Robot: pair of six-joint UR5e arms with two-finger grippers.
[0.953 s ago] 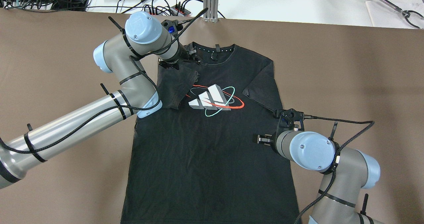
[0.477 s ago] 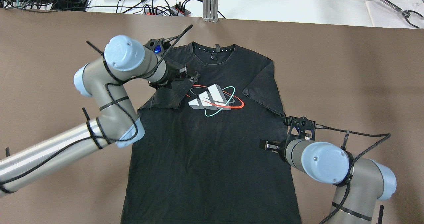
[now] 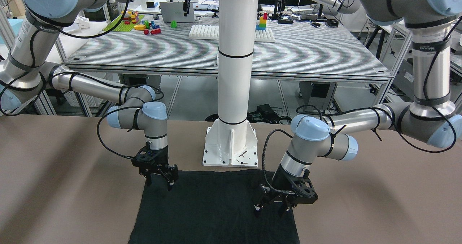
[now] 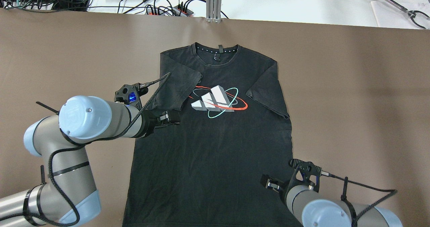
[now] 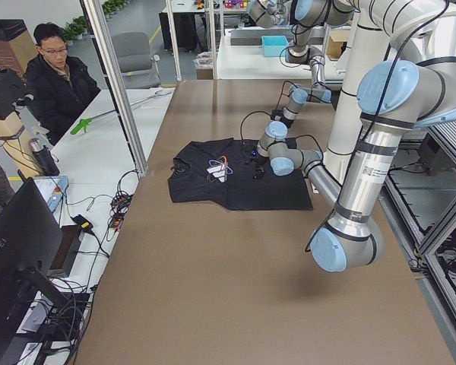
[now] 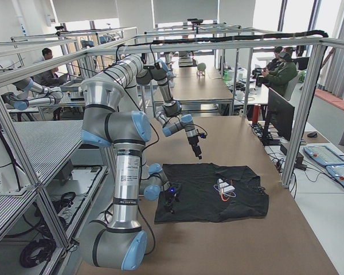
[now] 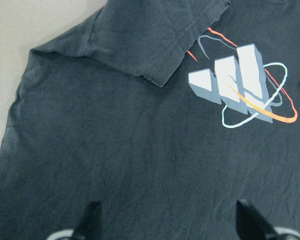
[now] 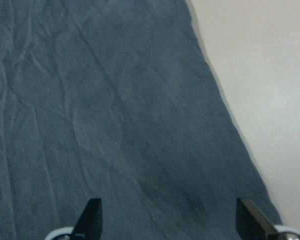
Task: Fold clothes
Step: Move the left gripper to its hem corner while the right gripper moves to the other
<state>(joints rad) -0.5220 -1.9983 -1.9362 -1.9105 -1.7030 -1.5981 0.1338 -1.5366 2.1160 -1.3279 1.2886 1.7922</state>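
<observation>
Brown matte covering (image 4: pixel 352 86) runs across my whole table. The black T-shirt (image 4: pixel 211 146) lies flat in the middle of it, collar toward the far edge and hem just beside the base plate (image 3: pixel 231 153) of the white pole (image 3: pixel 234 56). Both sleeves are turned in onto the chest; the one on my left side covers the edge of the white, red and teal print (image 4: pixel 216 101).

My left gripper (image 3: pixel 269 209) hangs over the shirt's left side below that sleeve, fingers spread wide with nothing between them. My right gripper (image 3: pixel 158 183) hovers over the shirt's right edge near the hem, equally wide and equally bare.

Beyond the far edge a white bench (image 4: pixel 302 2) carries cables and a power strip (image 4: pixel 168 9). Behind me stands a ribbed grey bench (image 3: pixel 306 52) with coloured blocks (image 3: pixel 137 22). An operator (image 5: pixel 57 84) in a dark jacket sits at the side desk.
</observation>
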